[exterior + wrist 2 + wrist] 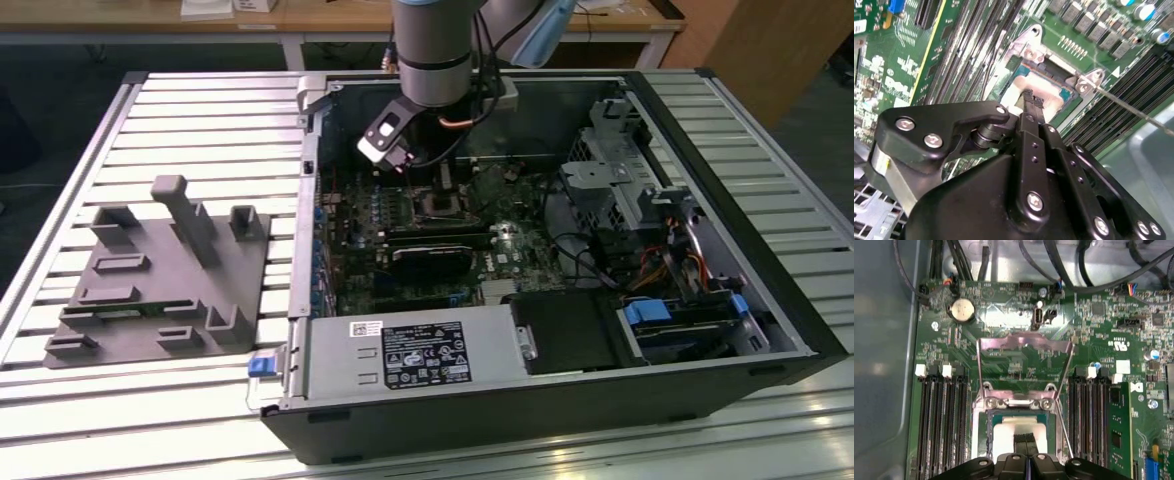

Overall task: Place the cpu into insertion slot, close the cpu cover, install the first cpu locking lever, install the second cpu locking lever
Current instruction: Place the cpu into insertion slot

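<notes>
While its two fingers are pressed together with nothing visible between them, the end effector (1025,438) hangs right over the pale chip (1004,437), which lies flat in the socket (990,424). Whether the tips touch the chip I cannot tell. Just beyond, the silvery cover (1024,342) stands tilted up and open, and a thin lever (1134,109) runs out beside the socket. Farther out, the open computer case (534,420) lies on the slatted bench (200,110).
</notes>
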### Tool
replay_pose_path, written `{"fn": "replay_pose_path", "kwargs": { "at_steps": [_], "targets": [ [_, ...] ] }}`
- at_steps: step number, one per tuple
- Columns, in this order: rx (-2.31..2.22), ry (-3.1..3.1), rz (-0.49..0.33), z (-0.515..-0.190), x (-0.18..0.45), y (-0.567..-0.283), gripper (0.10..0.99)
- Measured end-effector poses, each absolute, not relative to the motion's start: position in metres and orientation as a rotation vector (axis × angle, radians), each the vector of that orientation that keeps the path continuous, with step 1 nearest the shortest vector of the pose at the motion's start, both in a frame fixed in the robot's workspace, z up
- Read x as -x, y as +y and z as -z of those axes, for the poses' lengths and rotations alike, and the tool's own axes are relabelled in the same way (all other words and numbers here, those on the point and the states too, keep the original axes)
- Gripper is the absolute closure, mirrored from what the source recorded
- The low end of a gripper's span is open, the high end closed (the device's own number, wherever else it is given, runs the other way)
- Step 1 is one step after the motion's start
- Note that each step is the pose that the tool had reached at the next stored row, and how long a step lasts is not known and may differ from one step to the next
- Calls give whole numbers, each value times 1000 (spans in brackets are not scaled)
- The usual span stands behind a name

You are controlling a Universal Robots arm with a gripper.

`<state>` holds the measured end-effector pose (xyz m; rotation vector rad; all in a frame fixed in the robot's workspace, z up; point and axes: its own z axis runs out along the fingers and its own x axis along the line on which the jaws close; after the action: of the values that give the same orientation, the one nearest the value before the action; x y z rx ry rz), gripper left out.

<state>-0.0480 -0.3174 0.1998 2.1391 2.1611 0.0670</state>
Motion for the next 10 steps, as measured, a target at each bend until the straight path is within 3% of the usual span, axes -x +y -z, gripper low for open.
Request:
{"fn": "replay_pose_path", "kwargs": {
  "at_steps": [10],
  "targets": [
    [-2149, 2172, -59, -201, 48, -317, 980]
  ]
}}
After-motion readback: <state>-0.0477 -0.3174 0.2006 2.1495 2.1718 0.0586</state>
